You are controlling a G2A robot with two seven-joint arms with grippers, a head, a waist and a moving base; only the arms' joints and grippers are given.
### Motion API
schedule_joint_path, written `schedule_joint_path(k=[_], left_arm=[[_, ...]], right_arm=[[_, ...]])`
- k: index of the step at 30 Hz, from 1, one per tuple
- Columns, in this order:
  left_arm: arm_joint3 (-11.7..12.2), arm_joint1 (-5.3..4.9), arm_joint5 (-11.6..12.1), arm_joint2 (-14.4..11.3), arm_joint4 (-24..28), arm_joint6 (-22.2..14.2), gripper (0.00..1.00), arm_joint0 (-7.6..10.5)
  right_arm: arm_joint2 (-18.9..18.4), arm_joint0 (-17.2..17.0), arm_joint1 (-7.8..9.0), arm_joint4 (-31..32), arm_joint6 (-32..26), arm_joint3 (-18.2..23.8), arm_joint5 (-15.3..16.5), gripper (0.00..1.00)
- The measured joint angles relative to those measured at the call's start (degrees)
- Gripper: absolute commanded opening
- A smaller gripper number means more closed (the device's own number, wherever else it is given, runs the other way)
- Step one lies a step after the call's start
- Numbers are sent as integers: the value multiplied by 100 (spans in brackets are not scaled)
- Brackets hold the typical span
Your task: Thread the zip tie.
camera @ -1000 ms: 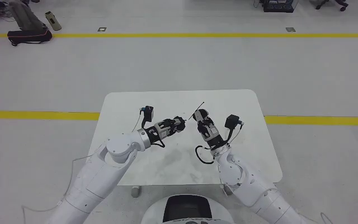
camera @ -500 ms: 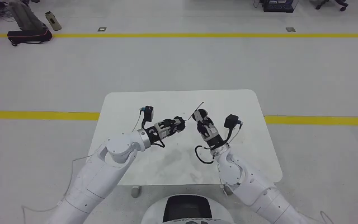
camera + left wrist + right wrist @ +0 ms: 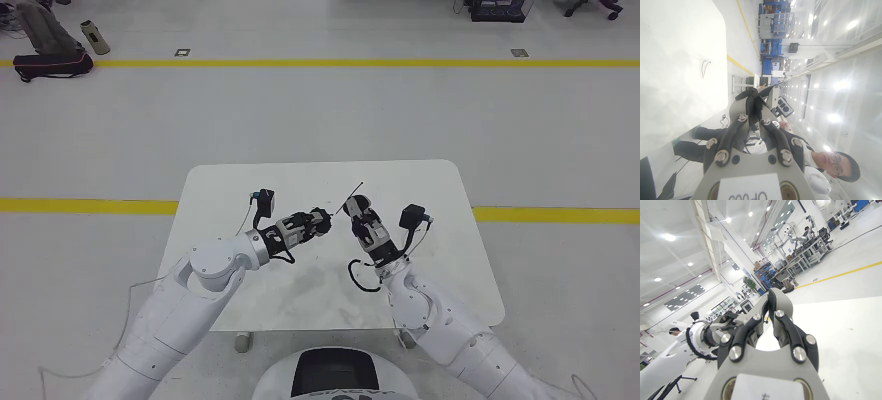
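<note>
White table [image 3: 440, 200] with rounded corners, on a pale workshop floor. Above its middle the two grippers face each other, tips near but apart.

Left gripper [image 3: 322, 221]: fingers pressed together. Something dark sits at the tips; cannot tell what it is.

Right gripper [image 3: 350, 207]: fingers closed flat on the zip tie [image 3: 357, 189], a thin black strip. The strip sticks out past the fingertips and slants toward the table's far side. Its free end touches nothing.

Beyond the table: a yellow floor line [image 3: 300, 63] runs across. A black bag [image 3: 50, 62] lies on it at the far left.
</note>
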State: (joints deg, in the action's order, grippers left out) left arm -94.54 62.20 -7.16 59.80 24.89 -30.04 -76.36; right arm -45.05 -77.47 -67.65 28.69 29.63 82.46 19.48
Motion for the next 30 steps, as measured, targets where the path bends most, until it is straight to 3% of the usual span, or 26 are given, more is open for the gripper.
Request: schedule_joint_path(k=[30], left_arm=[[0, 0, 0, 0, 0, 0, 0, 0]], right_arm=[[130, 125, 0, -44, 32, -117, 0, 0]])
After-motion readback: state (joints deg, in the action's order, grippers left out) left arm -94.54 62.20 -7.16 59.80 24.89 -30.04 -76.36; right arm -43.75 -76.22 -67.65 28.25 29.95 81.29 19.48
